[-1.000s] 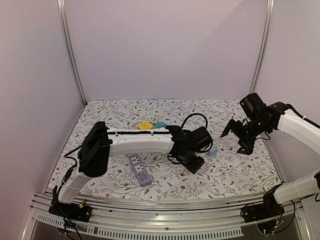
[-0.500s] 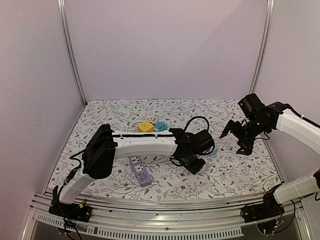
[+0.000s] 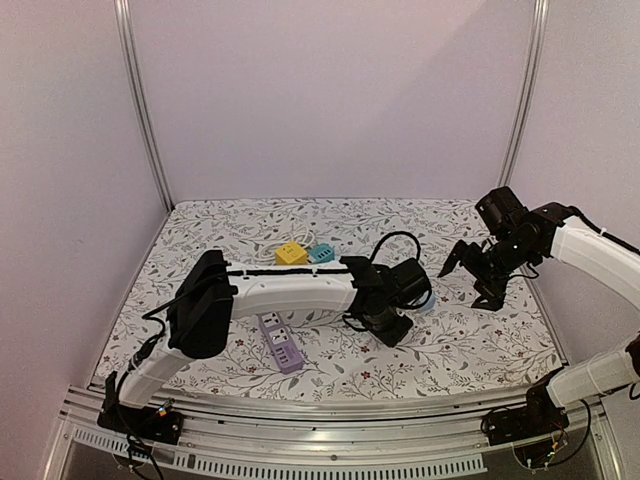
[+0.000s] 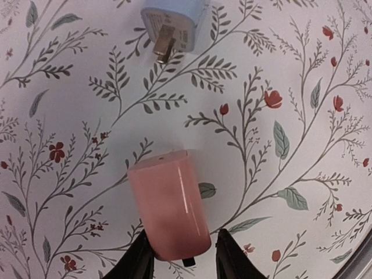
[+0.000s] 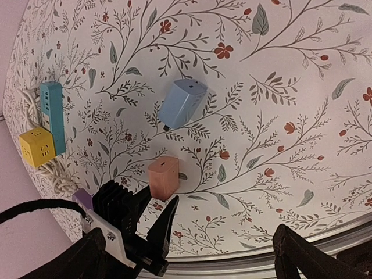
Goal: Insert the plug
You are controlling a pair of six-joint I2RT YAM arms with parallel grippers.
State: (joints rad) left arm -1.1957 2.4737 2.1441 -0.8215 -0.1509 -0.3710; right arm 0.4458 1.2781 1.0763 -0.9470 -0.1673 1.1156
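Between the fingers of the left pincer [image 4: 185, 244] lies the pink plug [image 4: 167, 203], flat on the flowered bench [image 4: 302, 87], its rounded end pointing away from the pincer. The jaws stand spread to either side of its near end; a thin strip of bench shows beside one finger, so they seem not to clamp it. Beyond the pincer's tips, well apart from the pink plug, a blue plug [image 4: 174, 23] lies with its metal prongs towards the pincer. Behind the left pincer sits a purple power strip [image 3: 279, 340]. The right pincer [image 3: 472, 275] hangs above the bench, jaws wide apart, holding nothing.
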